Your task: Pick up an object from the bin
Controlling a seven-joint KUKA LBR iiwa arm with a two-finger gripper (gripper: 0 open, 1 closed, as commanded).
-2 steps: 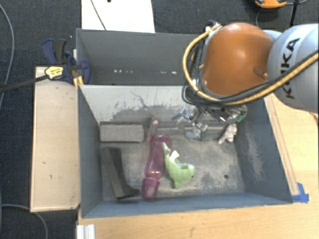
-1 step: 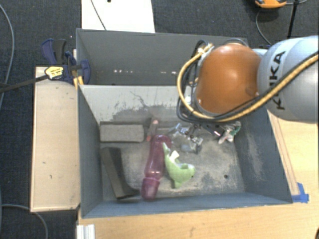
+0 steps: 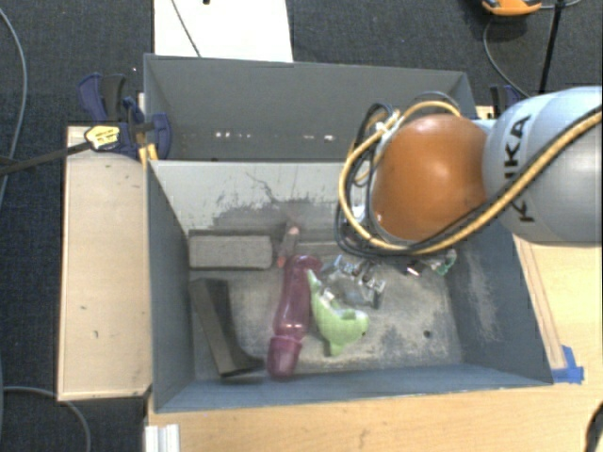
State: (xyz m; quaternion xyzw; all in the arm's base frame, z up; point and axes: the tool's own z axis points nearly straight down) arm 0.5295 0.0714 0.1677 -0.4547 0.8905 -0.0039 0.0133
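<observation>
Grey metal bin [image 3: 311, 111], its floor scuffed and dusted pale, sits amid dark carpet [image 3: 57, 73] crossed by cables [image 3: 47, 156]. Under the arm's orange cover [image 3: 429, 177], the pincer [image 3: 356, 285] hangs low just above a light green lumpy thing [image 3: 339, 330] mid-floor, beside a long purple one [image 3: 292, 309]. Whether the pincer is apart or together, I cannot tell. A grey block [image 3: 231, 250] and a black slab [image 3: 217, 328] lie left.

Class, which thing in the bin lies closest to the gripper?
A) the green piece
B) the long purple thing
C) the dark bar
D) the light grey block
A: the green piece lies directly beside the gripper, while the long purple thing lies farther to the left.
</observation>
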